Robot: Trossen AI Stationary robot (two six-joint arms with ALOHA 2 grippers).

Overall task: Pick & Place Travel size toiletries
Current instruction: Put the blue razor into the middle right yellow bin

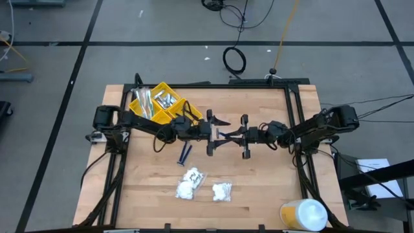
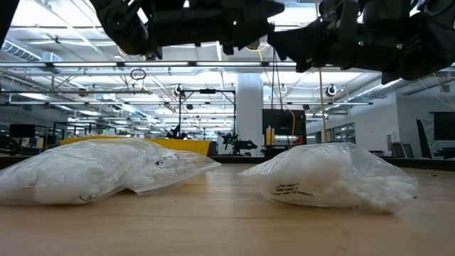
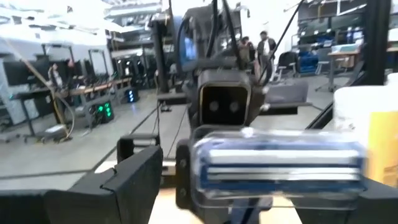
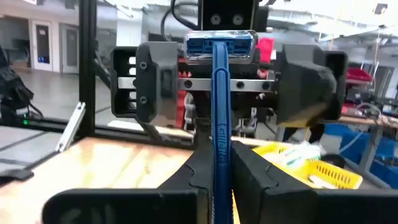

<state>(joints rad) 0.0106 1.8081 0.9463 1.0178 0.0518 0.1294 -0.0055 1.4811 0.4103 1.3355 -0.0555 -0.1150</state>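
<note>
Wood table (image 1: 259,188) | right gripper (image 1: 224,135) pinches slim blue razor (image 4: 221,112), clear-capped head

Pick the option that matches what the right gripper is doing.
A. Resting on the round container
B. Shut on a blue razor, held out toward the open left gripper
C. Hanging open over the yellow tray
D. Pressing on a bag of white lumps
B: in the right wrist view the right gripper is shut on the blue razor's handle, its head between the wide-open fingers of the left gripper, above mid-table.
</note>
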